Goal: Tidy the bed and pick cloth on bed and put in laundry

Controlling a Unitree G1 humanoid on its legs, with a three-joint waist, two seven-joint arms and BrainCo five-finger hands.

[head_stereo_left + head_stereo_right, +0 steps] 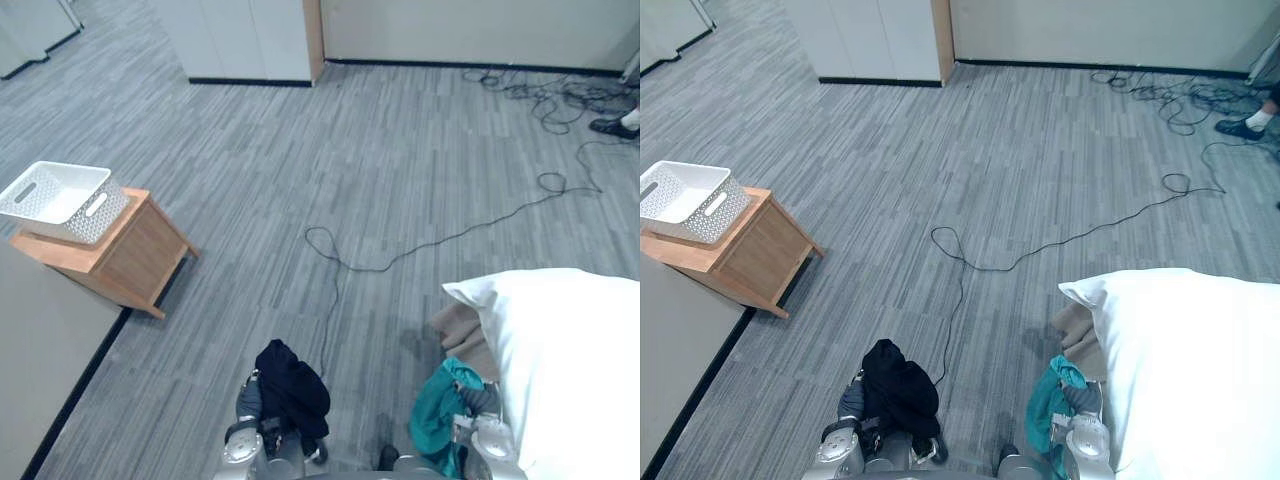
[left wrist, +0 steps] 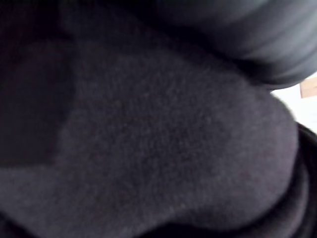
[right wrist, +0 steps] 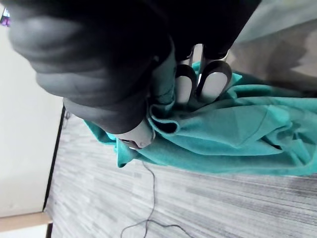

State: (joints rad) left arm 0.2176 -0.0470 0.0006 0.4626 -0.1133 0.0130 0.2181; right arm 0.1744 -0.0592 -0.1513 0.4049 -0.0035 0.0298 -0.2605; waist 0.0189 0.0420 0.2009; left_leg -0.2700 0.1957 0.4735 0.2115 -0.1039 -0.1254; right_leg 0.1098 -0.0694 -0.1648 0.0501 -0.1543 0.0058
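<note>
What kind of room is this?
Probably an office, though with a big white pillow, a white laundry basket on a small wooden table, and a teal cloth in the right robot hand.

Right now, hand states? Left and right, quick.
left hand: closed on the black cloth.
right hand: closed on the teal cloth.

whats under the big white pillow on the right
A crumpled beige cloth pokes out from under the big white pillow; the pillow covers whatever lies further beneath.
</note>
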